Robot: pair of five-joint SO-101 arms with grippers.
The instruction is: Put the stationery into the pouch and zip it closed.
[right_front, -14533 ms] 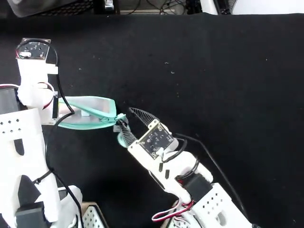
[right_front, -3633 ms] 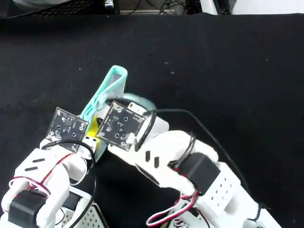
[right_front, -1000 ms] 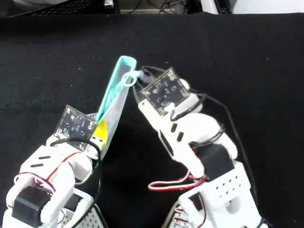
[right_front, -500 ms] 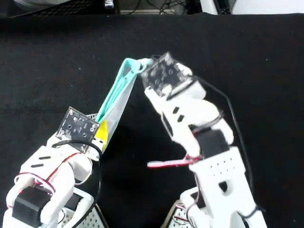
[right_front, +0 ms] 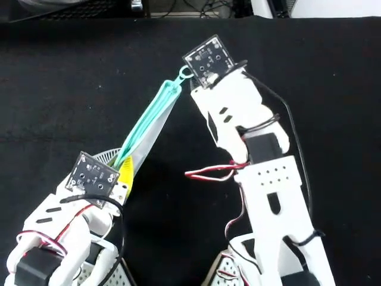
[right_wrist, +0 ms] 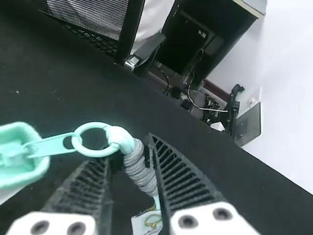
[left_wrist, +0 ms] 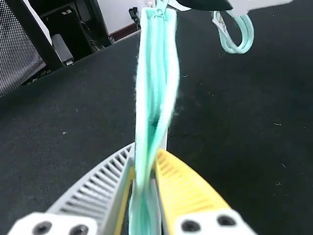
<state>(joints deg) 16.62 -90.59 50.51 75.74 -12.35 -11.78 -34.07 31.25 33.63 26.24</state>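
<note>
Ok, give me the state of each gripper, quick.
Left gripper: closed on the pouch.
Right gripper: closed on the zipper pull cord.

No text, number or sign can be read in any view. A small white tag (right_wrist: 146,219) in the right wrist view carries yellowish marks, too small to make out.

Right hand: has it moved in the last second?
Yes. In the high view the right hand has gone toward the table's far edge, drawing the zipper pull away from the left hand.
</note>
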